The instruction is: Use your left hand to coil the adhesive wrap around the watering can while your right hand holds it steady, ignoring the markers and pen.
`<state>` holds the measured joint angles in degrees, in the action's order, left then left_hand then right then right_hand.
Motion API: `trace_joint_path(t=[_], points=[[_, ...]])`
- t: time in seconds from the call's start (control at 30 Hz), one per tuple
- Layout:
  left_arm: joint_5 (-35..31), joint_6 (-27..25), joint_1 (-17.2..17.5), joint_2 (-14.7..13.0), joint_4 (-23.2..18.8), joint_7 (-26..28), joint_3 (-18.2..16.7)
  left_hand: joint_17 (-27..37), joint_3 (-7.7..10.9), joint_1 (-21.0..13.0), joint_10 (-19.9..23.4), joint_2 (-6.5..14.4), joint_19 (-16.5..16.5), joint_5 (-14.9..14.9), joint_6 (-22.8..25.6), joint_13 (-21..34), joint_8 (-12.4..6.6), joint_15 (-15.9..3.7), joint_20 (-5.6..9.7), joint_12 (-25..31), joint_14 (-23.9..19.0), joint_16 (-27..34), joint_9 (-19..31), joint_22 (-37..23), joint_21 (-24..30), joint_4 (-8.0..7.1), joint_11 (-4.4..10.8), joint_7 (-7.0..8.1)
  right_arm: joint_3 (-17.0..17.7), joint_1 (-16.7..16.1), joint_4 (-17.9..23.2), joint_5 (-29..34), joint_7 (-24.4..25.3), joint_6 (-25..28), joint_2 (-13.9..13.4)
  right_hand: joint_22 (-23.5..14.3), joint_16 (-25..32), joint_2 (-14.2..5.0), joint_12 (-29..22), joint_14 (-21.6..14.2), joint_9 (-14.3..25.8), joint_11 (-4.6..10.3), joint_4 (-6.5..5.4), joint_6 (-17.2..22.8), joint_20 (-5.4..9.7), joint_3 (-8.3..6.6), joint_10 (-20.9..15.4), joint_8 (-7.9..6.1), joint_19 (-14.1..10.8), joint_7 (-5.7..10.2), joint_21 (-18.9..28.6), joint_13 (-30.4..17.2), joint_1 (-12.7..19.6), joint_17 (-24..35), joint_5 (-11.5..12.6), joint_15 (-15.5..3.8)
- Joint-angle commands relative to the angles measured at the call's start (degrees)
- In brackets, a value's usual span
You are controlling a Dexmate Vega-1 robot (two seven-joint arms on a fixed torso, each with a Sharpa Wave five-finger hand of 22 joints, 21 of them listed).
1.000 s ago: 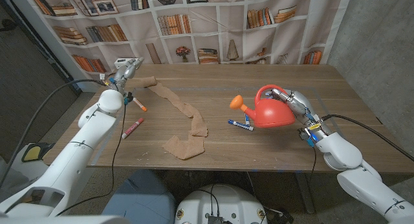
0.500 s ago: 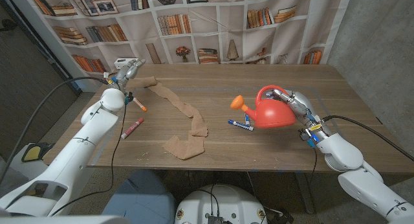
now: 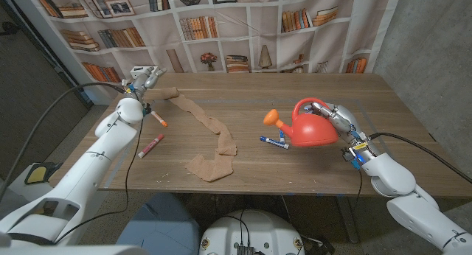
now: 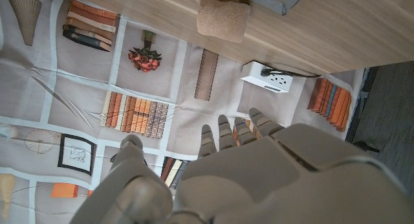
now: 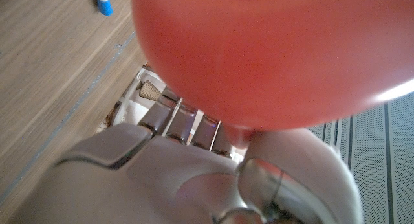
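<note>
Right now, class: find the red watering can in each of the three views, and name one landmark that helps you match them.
Head view: watering can stands right of centre, the right hand on its right side.
Left wrist view: not in it.
Right wrist view: its red body looms above the fingers.
Shared landmark: the wooden table.
</note>
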<state>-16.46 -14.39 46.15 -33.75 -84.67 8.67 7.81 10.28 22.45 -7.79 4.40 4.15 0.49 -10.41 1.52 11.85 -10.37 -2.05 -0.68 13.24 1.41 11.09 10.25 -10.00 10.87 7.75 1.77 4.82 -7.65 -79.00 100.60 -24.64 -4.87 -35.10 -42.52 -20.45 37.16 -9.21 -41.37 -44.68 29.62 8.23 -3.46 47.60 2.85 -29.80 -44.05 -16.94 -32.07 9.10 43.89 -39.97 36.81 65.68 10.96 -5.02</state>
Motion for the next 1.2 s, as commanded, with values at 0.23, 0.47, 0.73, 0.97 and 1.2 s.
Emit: trace_joint_path(t=[0.23, 0.47, 0.73, 0.97, 1.2], points=[[-6.55, -2.14, -2.55, -0.81, 2.97, -0.58, 1.76, 0.17, 0.47, -0.70, -1.11, 0.00, -0.08, -0.11, -0.38, 0.22, -0.23, 0.20, 0.37, -0.42, 0.51, -0.05, 0.19, -0.08, 0.27, -0.17, -0.09, 0.42, -0.16, 0.09, 0.92, 0.31, 0.13, 0.53, -0.63, 0.23, -0.42, -0.57, -0.42, -0.46, 0.25, -0.25, 0.54, 0.50, 3.35, -0.13, -0.48, 0.24, 0.55, -0.15, 0.63, -0.02, -0.12, 0.16, -0.10, -7.78], [-9.13, -0.40, -2.10, -0.38, 4.14, 2.37, 2.12, 0.15, 0.69, -1.15, -1.54, 0.03, 0.10, -0.12, 1.17, 0.24, -0.85, -0.38, 0.66, -0.54, 0.18, -0.03, 0.21, -0.05, 0.32, 0.06, 0.63, 0.29, -0.28, 0.01, 1.30, 0.47, 0.40, 0.75, -0.63, 0.44, -0.63, -0.53, -0.43, -0.43, 0.31, -0.23, 0.63, 0.42, 3.33, -0.14, -0.41, 0.39, 0.65, -0.21, 0.84, -0.11, -0.19, 0.16, -0.12, -7.74], [-12.15, -0.41, -2.50, -0.53, 5.45, 2.98, 3.05, 0.12, 1.02, -1.76, -1.09, 0.24, 0.90, -0.16, 1.67, 0.26, -0.98, -0.65, 0.97, -0.32, -0.40, 0.08, 0.23, -0.03, 0.57, 0.31, 0.95, 0.43, -0.16, -0.11, 2.03, 0.90, 0.78, 1.00, -0.98, 0.69, -0.83, -0.60, -0.36, -0.53, 0.30, -0.12, 0.68, 0.43, 3.31, -0.20, -0.31, 0.56, 0.82, -0.18, 1.08, -0.08, -0.27, 0.18, -0.12, -7.76], [-13.25, -1.00, -2.41, -0.86, 5.92, 1.67, 3.02, 0.09, 1.26, -2.27, -1.14, 0.34, 1.08, -0.17, 1.65, 0.27, -0.94, -0.67, 1.10, -0.33, -0.19, -0.09, 0.24, -0.01, 0.57, 0.55, 1.05, 0.50, 0.09, -0.49, 3.22, 1.55, 1.36, 1.60, -1.62, 0.94, -1.12, -0.61, -0.26, -0.61, 0.39, -0.15, 0.80, 0.45, 3.36, -0.12, -0.42, 0.67, 0.92, -0.10, 1.33, 0.13, -0.33, -0.08, -0.14, -7.74], [-14.72, -1.06, -2.72, -0.93, 6.97, 1.42, 3.58, 0.05, 1.82, -3.33, -1.15, 0.79, 1.16, -0.25, 1.47, 0.27, -0.88, -0.51, 0.71, -0.31, -0.10, -0.20, 0.26, 0.02, 0.52, 0.95, 0.78, 0.46, 0.00, -0.88, 3.92, 2.09, 1.93, 1.98, -1.95, 1.14, -1.27, -0.59, -0.21, -0.66, 0.36, -0.03, 0.90, 0.43, 3.38, -0.13, -0.41, 0.83, 1.02, -0.17, 1.52, 0.18, -0.36, -0.10, -0.14, -7.74]])
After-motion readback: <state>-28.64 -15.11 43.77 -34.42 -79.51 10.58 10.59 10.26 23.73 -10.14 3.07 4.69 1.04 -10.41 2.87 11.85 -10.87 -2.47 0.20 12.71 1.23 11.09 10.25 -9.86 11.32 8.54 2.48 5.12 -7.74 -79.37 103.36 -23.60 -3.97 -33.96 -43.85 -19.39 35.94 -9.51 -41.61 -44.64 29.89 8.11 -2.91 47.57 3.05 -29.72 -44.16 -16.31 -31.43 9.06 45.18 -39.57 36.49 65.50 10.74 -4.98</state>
